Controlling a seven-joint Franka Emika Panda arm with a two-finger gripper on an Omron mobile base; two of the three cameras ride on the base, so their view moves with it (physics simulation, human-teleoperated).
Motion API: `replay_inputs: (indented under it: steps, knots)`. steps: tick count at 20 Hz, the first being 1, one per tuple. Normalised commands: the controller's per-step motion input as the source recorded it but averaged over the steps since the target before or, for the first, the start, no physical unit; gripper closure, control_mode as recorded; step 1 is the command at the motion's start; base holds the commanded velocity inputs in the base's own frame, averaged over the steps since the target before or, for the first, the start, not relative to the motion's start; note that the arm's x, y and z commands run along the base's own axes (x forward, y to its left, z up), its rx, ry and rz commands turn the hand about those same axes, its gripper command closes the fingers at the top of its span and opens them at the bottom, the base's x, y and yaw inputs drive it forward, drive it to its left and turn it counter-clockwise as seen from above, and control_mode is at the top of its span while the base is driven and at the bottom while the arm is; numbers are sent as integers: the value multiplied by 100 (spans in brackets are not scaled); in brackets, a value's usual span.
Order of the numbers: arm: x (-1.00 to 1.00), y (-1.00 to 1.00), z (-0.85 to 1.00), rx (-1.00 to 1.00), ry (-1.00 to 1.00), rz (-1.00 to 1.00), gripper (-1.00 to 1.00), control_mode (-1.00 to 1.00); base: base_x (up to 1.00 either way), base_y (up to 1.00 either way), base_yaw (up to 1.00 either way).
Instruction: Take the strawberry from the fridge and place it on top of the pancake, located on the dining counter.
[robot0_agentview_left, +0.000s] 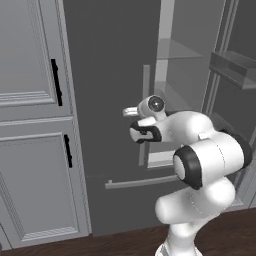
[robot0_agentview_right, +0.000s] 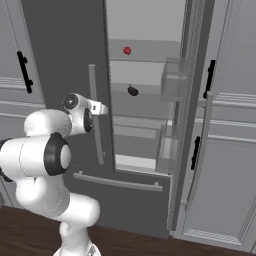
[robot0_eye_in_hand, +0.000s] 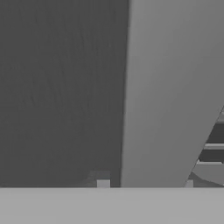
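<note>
Kitchen cabinetry in pale grey flanks the fridge (robot0_agentview_right: 65, 60), whose right door stands swung open while the left one is shut. Inside, the strawberry (robot0_agentview_right: 127, 50) sits on an upper glass shelf (robot0_agentview_right: 145, 54), a tiny red dot toward the left of the opening; it is too small to give any long axis or pointing direction, reading as simply round. One shelf lower lies a small dark oblong vegetable (robot0_agentview_right: 132, 91), well apart from the fruit. Judging by this, the task is at an early stage: the compartment is open, but the fruit is untouched, and the reach in, the grasp, the drive to the dining counter and the placing on the pancake are all left to do. The gripper (robot0_agentview_right: 102, 108) hangs below and left of the strawberry, close to the shut door's vertical bar handle (robot0_agentview_right: 93, 90). In the hand view that pale bar (robot0_eye_in_hand: 170, 92) runs up between the two fingertips (robot0_eye_in_hand: 103, 183), which stand on either side of it, so the fingers are partly open around the handle; whether they press on it I cannot tell.
</note>
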Motion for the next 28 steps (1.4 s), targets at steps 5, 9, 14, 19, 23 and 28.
replay_inputs:
  steps: [5,9,14,19,23,28]
  knots:
    - [-88,100,0,4,0,0,100,-100,0,0,0]
    - [-74,100,0,1,0,0,100,-100,0,0,0]
    - [-55,100,0,0,0,0,100,-100,0,0,0]
    - [-41,100,0,0,0,0,100,-100,0,0,0]
    - [-34,100,0,0,0,0,100,-100,0,0,0]
    - [-21,100,-1,0,0,-4,100,-100,0,0,0]
